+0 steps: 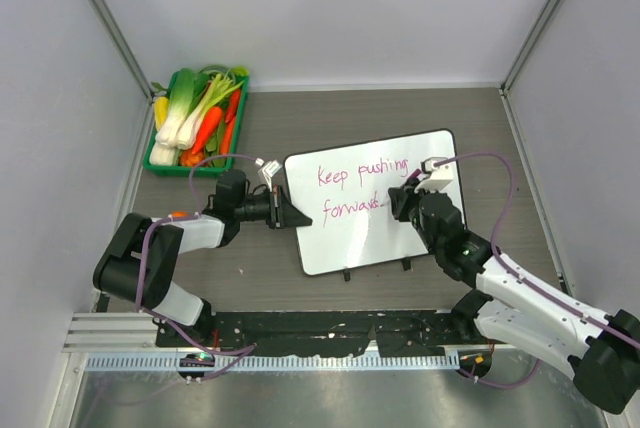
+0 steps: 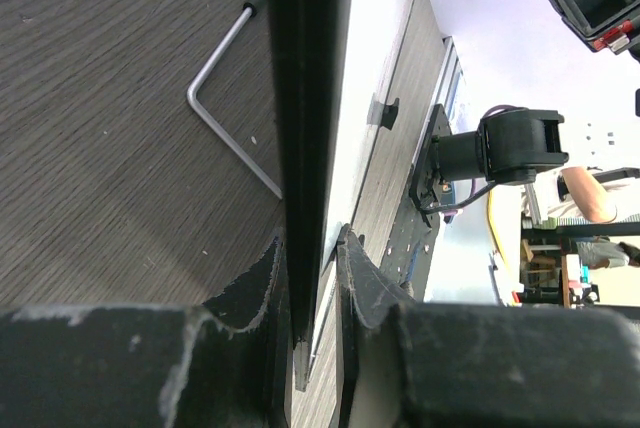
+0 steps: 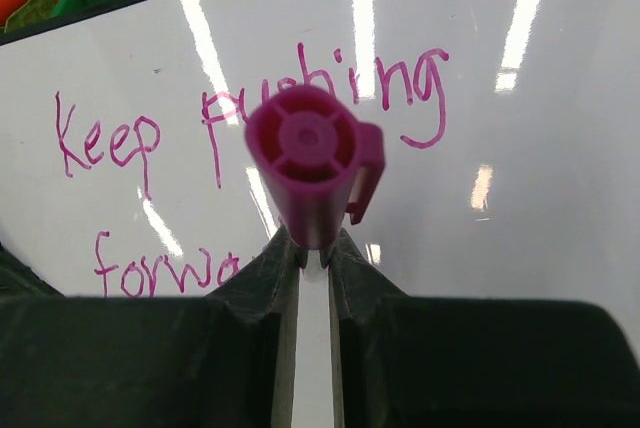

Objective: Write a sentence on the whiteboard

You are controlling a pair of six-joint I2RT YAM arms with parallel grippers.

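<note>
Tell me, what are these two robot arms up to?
They are writing on a whiteboard. The left gripper clamps the board's left edge, apparently to steady it. The right gripper holds a magenta marker over the board, by the end of the second line. The writing so far reads "Keep pushing forward". A green tray of vegetables sits in the far left corner.

Robot lab cell
White panel walls [image 1: 330, 8] and metal posts [image 1: 107, 20] box in the wood-grain tabletop [image 1: 380, 113] under the left fingers [image 2: 250, 293]; beyond them, cluttered equipment racks [image 2: 560, 258].
</note>
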